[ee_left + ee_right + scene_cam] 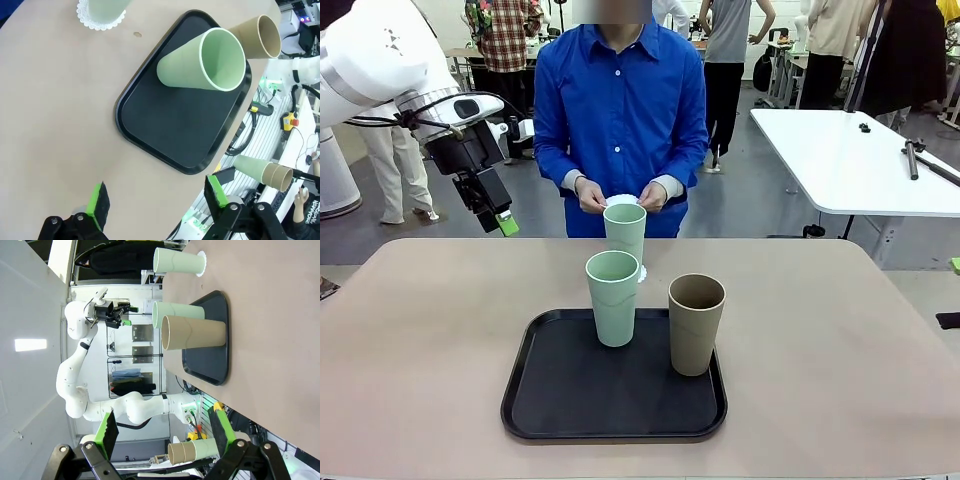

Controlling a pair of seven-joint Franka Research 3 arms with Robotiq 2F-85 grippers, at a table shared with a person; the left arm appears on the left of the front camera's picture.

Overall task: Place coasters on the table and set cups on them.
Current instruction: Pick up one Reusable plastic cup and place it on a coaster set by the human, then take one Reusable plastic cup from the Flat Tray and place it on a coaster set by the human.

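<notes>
One pale mint cup [625, 235] stands on a white lacy coaster [640, 272] on the beige table [420, 330], just beyond the black tray [550, 400]. A second mint cup [612, 297] and a brown cup [696, 322] stand upright on the tray. The person's hands hold a white coaster [620, 200] behind the far cup. My left gripper [505, 222] hangs open above the table's far left, empty. Its wrist view looks down on the tray [170, 120], both tray cups [205, 62] and the coaster [100, 22]. My right gripper [165, 432] is open and empty, well back from the brown cup [195, 334].
A white table [850, 160] stands off to the back right, and several people stand in the background. Bare tabletop stretches left and right of the tray. The person in a blue shirt stands at the far edge, centre.
</notes>
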